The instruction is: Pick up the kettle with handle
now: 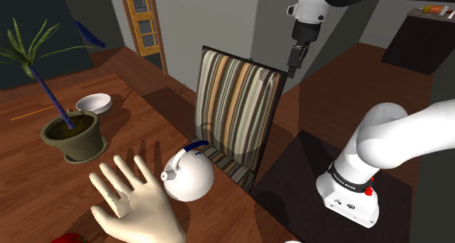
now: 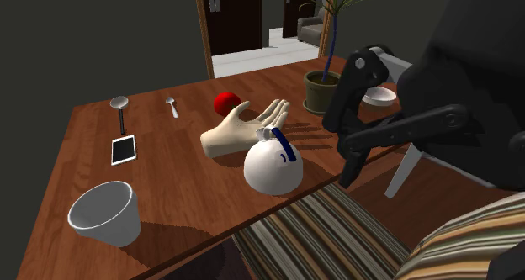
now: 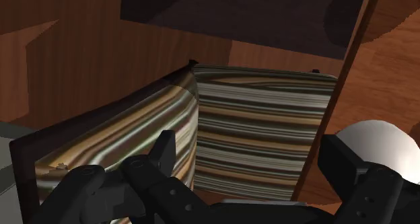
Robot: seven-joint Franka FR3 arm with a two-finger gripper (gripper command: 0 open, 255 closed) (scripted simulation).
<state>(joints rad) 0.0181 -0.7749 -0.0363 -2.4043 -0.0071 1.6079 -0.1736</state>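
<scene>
**Approach step:** the kettle [image 1: 188, 176] is sitting on the table [image 1: 146, 110], just beside the chair [image 1: 233, 110].
The gripper [image 1: 291, 68] is hanging high above the chair, jaws standing wide apart, holding nothing; next it is probably needing to descend beside the chair onto the blue handle [image 1: 195, 146].

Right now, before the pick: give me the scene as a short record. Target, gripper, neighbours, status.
target: white kettle, blue handle arching over its top, upright on the wooden table near the edge
end effector: gripper open, holding nothing, high above the striped chair, well away from the kettle
nearest neighbour: cream hand model close beside the kettle, contact unclear
other items: potted plant, white bowl, red ball
status: kettle not yet grasped
</scene>
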